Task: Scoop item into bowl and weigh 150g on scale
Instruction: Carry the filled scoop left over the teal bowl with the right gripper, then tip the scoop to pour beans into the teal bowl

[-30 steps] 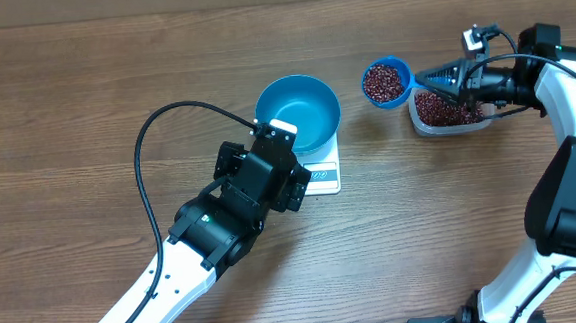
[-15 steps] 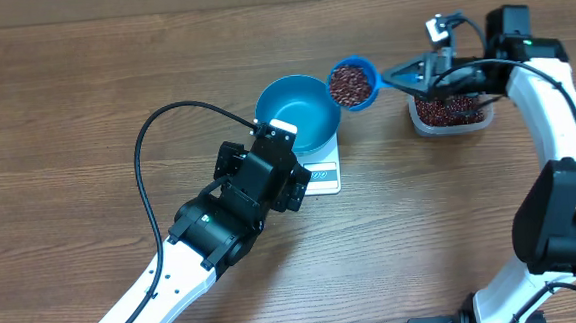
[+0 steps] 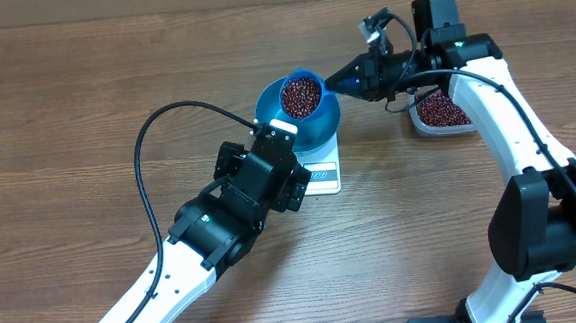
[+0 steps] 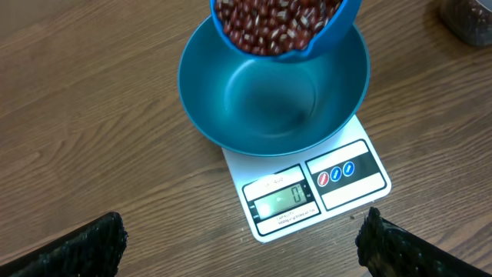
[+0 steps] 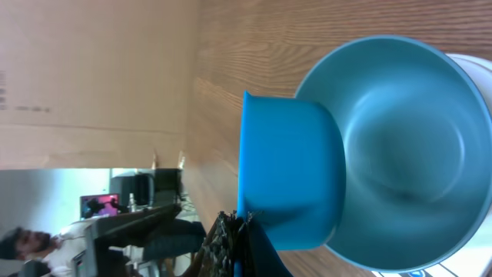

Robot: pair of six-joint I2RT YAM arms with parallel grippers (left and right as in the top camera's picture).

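Tabletop (image 3: 65,115) stretches wide under both my arms. On it, the blue bowl (image 4: 269,108) sits on the white scale (image 4: 338,185), and the bowl is empty; the display reads zero, by the look of it. Off to my right, well apart from the scale, the clear tub (image 3: 436,129) holds the rest of the supply. My left gripper (image 4: 238,250) hangs wide open near the scale's front, holding nothing. My right gripper (image 3: 348,78) is clamped tight on the handle of the small blue scoop (image 5: 288,177), which hovers over the bowl's far rim, heaped with red-brown beans (image 3: 301,97). So: one scoop loaded, none poured yet. Left to do, I judge: tip this load in, read the scale, and fetch more until the weight is right.
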